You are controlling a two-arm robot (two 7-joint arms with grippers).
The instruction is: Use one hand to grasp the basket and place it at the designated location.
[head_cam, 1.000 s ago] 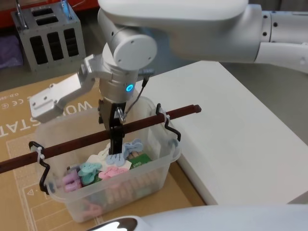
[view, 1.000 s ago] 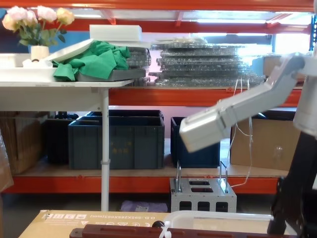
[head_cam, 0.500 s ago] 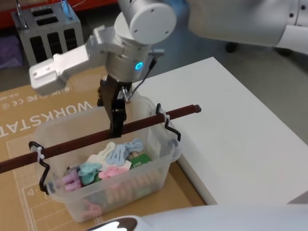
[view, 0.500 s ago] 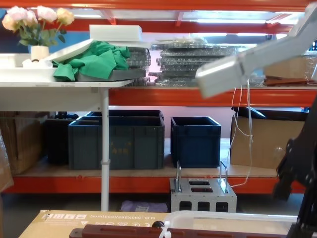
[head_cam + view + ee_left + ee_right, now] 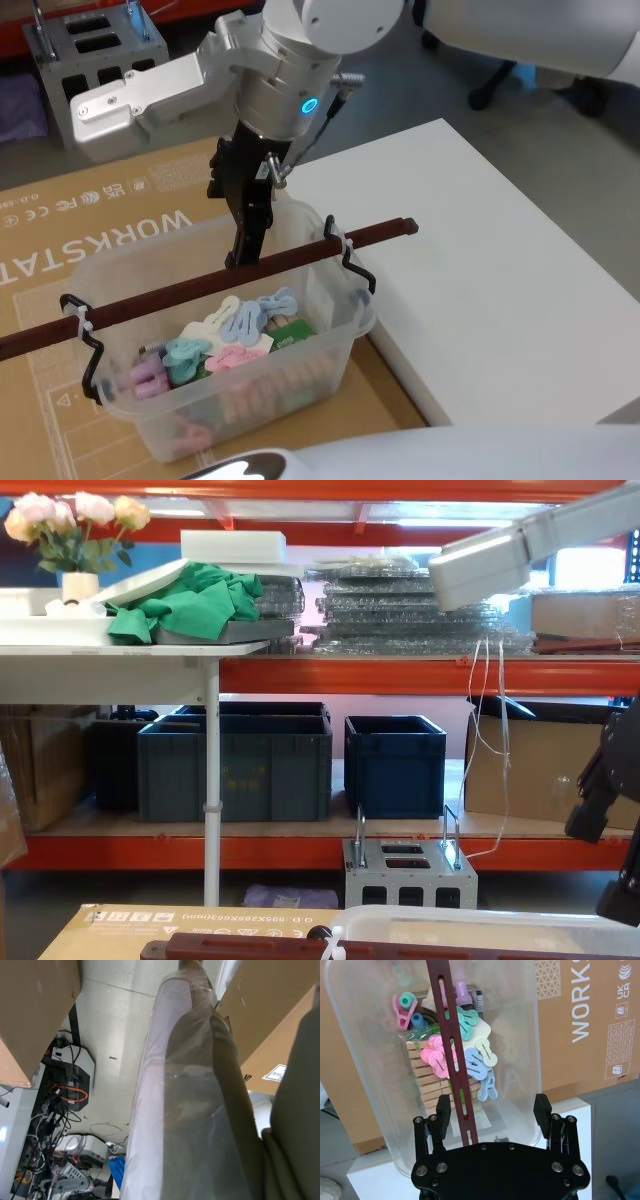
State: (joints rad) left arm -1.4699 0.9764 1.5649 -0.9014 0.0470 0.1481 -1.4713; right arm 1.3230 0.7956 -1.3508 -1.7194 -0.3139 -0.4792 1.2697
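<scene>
Setting: a storeroom-type robotics workshop. Orange steel racking (image 5: 350, 675) spans the background. Its shelves carry dark blue crates (image 5: 235, 765), cardboard boxes (image 5: 520, 775) and stacked clear plastic trays (image 5: 420, 610). A grey metal box (image 5: 408, 875) stands on the floor below. Loose cabling and electronics (image 5: 60, 1105) lie on the bare floor.

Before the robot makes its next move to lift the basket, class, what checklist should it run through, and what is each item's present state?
1. Right claw open: ok, fingers stand apart.
2. Claw lined up with the bar handle: ok, in the right wrist view the handle passes between the fingers, nearer one of them.
3. Claw gripping the handle: not ok, it hovers above the bar.
4. Handle fastened to the basket: ok, white tie and black bracket in place.
5. Designated location identified: cannot tell.
</scene>
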